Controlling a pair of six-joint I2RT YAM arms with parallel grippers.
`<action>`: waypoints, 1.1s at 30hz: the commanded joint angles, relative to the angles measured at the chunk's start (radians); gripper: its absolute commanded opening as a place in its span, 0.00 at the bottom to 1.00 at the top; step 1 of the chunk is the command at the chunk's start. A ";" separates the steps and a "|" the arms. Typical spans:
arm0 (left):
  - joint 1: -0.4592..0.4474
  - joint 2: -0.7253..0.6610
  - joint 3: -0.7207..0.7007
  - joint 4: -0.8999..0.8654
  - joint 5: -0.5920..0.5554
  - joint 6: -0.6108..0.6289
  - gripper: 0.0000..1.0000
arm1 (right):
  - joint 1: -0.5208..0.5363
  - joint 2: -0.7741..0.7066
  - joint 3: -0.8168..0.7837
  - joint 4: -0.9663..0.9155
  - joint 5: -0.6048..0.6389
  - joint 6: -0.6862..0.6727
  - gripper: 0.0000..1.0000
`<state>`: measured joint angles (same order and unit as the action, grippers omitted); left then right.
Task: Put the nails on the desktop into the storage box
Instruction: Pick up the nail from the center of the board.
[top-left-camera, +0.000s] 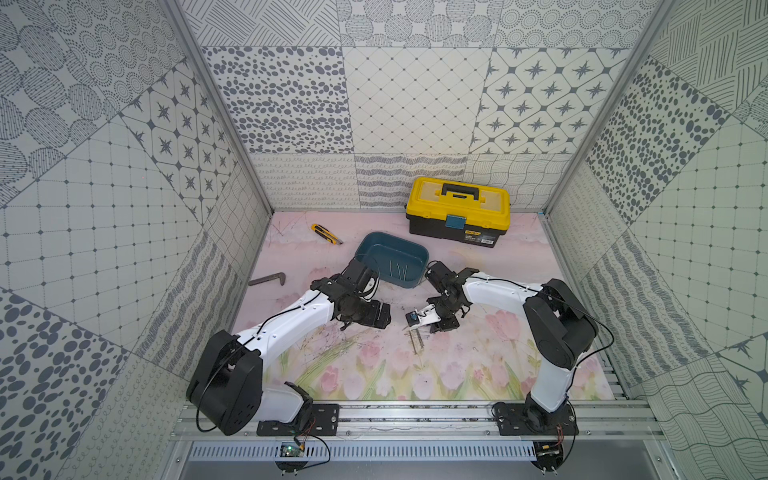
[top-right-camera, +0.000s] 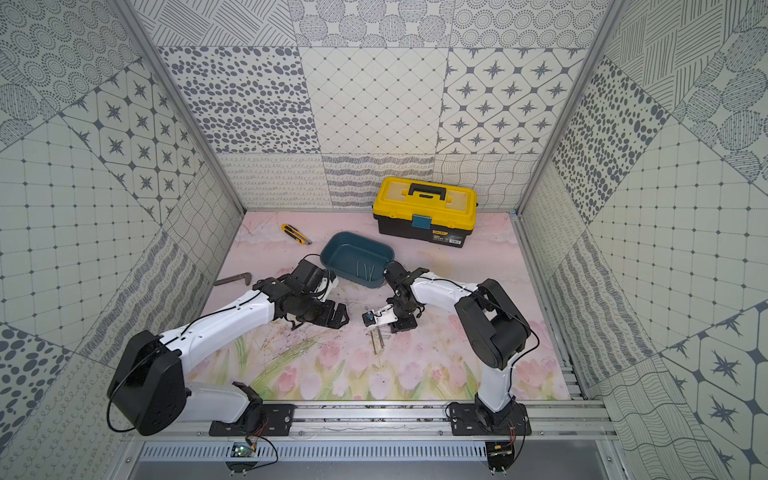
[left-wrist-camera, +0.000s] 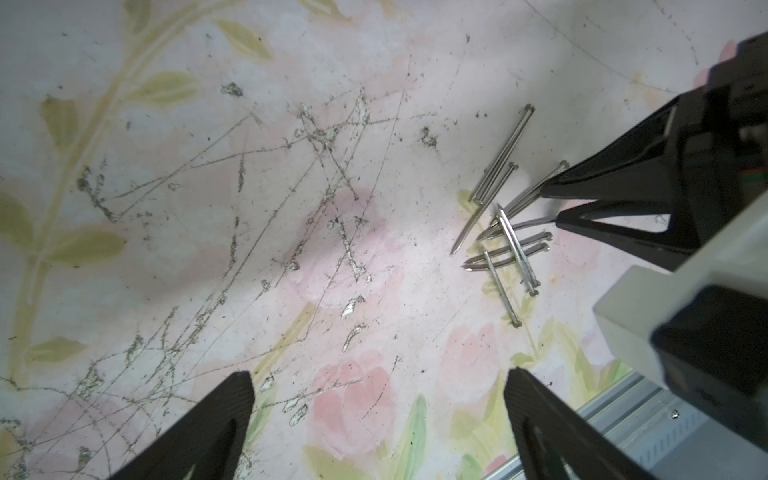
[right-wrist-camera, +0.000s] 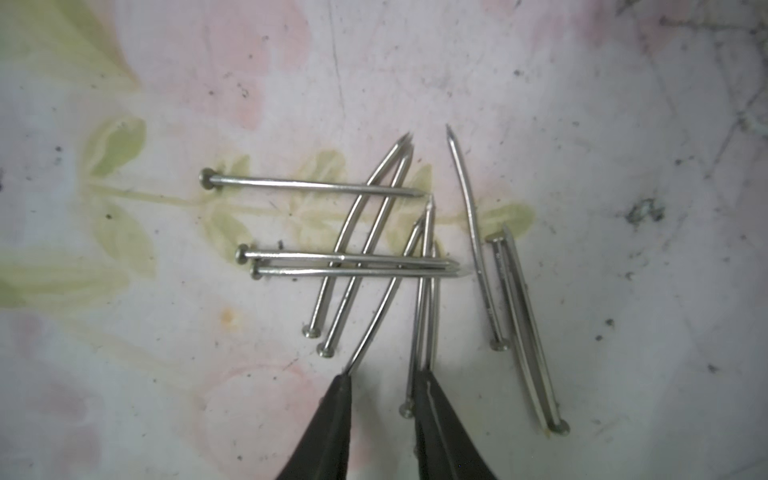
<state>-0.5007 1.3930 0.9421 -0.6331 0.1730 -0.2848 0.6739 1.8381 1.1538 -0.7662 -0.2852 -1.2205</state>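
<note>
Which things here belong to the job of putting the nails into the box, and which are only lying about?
Belong to the job: nails, desktop, teal storage box.
Just lying about: yellow toolbox, utility knife, L-shaped metal bar.

nails (right-wrist-camera: 353, 272) on desktop (right-wrist-camera: 166, 374), perhaps some boxed

I see grey nails (right-wrist-camera: 374, 272), a pale pink desktop (left-wrist-camera: 374, 249) printed with pink tulips and green leaves, a teal storage box (top-left-camera: 399, 279), a yellow-and-black toolbox (top-left-camera: 457, 204).
</note>
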 joint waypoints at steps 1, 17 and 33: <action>0.005 -0.008 -0.002 0.013 0.016 0.029 1.00 | 0.005 0.034 0.033 -0.069 -0.019 0.008 0.35; 0.013 -0.012 0.006 0.000 0.011 0.044 0.99 | 0.043 0.116 0.036 0.014 0.054 0.121 0.06; 0.020 -0.048 0.025 0.033 0.037 -0.014 1.00 | 0.003 -0.132 -0.010 0.082 -0.010 0.297 0.00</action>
<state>-0.4881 1.3663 0.9482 -0.6327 0.1772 -0.2699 0.6937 1.7882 1.1419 -0.7059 -0.2581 -0.9977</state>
